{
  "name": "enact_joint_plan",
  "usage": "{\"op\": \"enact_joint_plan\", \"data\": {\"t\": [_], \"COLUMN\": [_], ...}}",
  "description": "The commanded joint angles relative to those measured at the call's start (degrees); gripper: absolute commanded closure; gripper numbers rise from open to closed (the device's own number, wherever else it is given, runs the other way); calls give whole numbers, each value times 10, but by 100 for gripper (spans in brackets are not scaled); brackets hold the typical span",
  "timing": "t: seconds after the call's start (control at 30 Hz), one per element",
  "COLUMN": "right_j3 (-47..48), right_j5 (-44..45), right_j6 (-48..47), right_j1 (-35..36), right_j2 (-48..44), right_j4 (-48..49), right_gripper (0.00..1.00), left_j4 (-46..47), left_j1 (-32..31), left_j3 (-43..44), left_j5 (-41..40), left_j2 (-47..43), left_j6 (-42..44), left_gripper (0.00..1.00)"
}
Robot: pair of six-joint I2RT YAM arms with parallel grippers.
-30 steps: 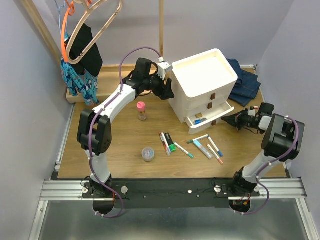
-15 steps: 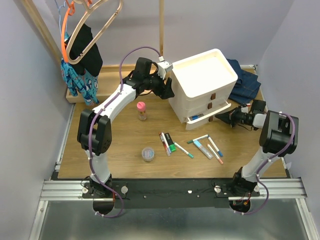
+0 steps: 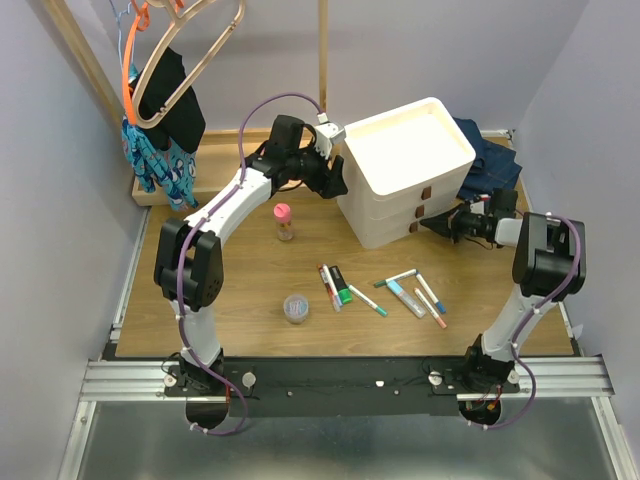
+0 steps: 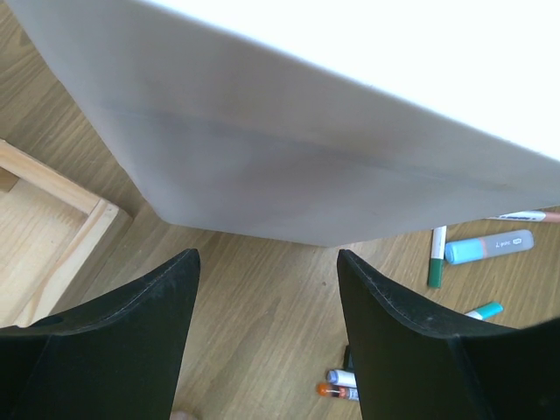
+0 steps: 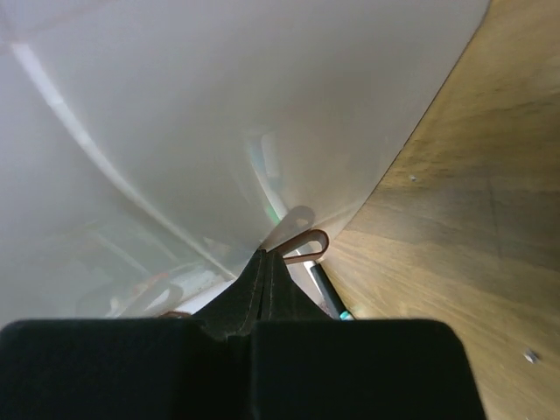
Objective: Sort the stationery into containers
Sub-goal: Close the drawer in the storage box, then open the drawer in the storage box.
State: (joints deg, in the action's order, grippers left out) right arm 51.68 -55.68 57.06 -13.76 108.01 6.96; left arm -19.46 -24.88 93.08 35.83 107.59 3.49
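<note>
Right pincer [image 3: 430,227] closed at drawer unit [image 3: 380,215] front; left pincer [image 3: 336,186] spread beside it.

White arm links [image 3: 225,205], black joints [image 3: 196,268], looping purple cables [image 3: 283,97], tapered black jaws

The drawer unit [image 3: 405,165] is white with brown pull tabs [image 3: 424,192], the counter [image 3: 240,290] tan wood-grain. One marker [image 3: 341,285] is black and green, the bottle cap [image 3: 283,211] pink, the tube [image 3: 405,297] pale blue.
</note>
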Motion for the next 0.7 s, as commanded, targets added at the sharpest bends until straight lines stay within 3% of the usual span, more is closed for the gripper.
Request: {"op": "enact_joint_plan", "data": {"t": [0.0,0.13,0.17,0.27,0.37,0.53,0.67], "right_j3": [21,35,47,81,97,124,171], "right_j5": [8,-14,-26,-90,-150,-182,-196], "right_j6": [8,-65,-133,-278,-328,-296,-372], "right_j1": [17,11,8,5,5,5,5], "right_j2": [17,-15,-24,-53,-54,-30,-1], "right_j4": [17,-53,-110,-205,-220,-151,-235], "right_gripper": [99,88,76,54,45,49,54], "left_j4": [-7,-19,-22,-37,-44,-47,-49], "left_j1": [-5,-6,-6,-6,-6,-6,-6], "left_j3": [-6,-8,-10,-17,-27,-33,-33], "left_j5": [-16,-18,-20,-21,-22,-23,-23], "left_j2": [-25,-36,-41,-56,-69,-78,-79], "left_j6": [13,23,28,39,46,49,51], "left_gripper": [27,27,27,25,24,24,24]}}
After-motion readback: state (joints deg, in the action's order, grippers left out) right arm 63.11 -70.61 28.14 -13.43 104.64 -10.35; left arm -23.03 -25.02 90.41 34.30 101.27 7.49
